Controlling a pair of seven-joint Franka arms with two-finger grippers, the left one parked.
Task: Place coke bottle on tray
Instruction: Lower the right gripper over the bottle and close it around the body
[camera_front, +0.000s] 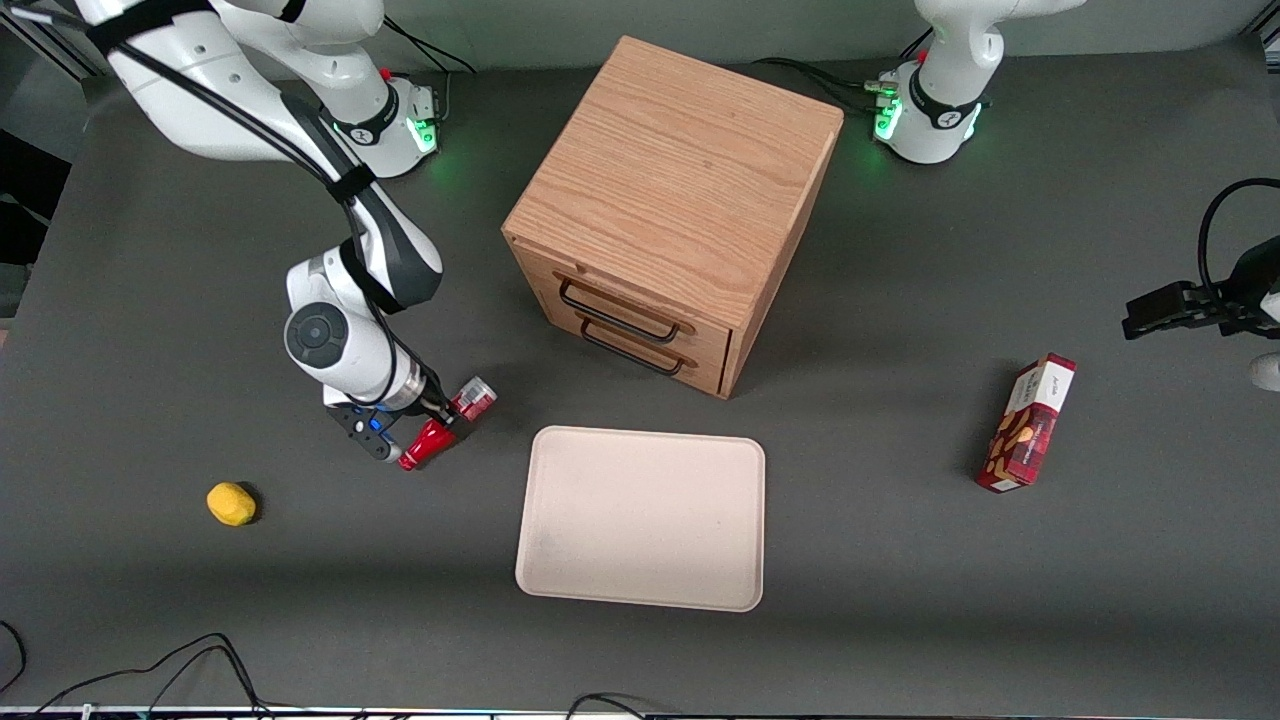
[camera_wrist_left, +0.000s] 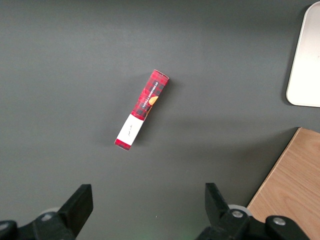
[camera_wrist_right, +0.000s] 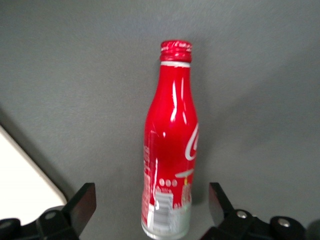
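The coke bottle (camera_front: 428, 440) lies on its side on the dark table, its red cap end nearer the front camera and its silvery base end farther. It is beside the tray (camera_front: 640, 515), toward the working arm's end. The beige tray lies flat in front of the drawer cabinet. My right gripper (camera_front: 441, 416) is still well above the bottle. In the right wrist view the gripper (camera_wrist_right: 151, 196) is open, its fingers (camera_wrist_right: 84, 197) standing apart from the bottle (camera_wrist_right: 172, 130) on both sides with gaps. A corner of the tray (camera_wrist_right: 20, 170) shows there too.
A wooden two-drawer cabinet (camera_front: 670, 210) stands farther from the camera than the tray. A yellow fruit (camera_front: 231, 503) lies toward the working arm's end. A red snack box (camera_front: 1027, 423) lies toward the parked arm's end and also shows in the left wrist view (camera_wrist_left: 142, 109).
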